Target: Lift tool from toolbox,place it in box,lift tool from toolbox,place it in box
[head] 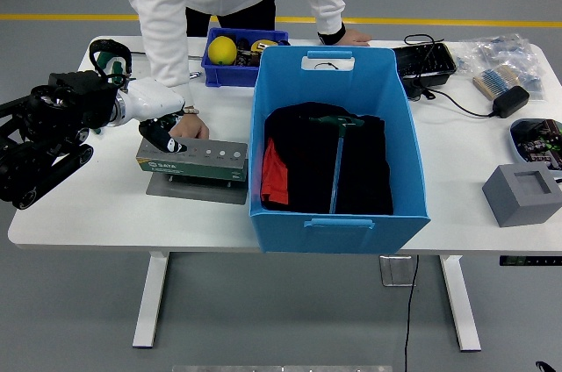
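**Robot hand at a toolbox beside a blue box on a white bench**

A white bench (105, 214) fills the frame. At centre stands a large blue box (339, 214) holding dark cloth and a green-handled T-shaped tool (337, 153). Left of it lies a grey-green toolbox (191, 160) on a grey base. The left robot hand (158, 113) reaches in from the left edge, its fingers bent down at the toolbox's upper left corner. A person in white sleeves stands at the top, one hand (190, 126) resting on the toolbox just beside the robot hand, the other hand (351, 37) on the bench's far edge.
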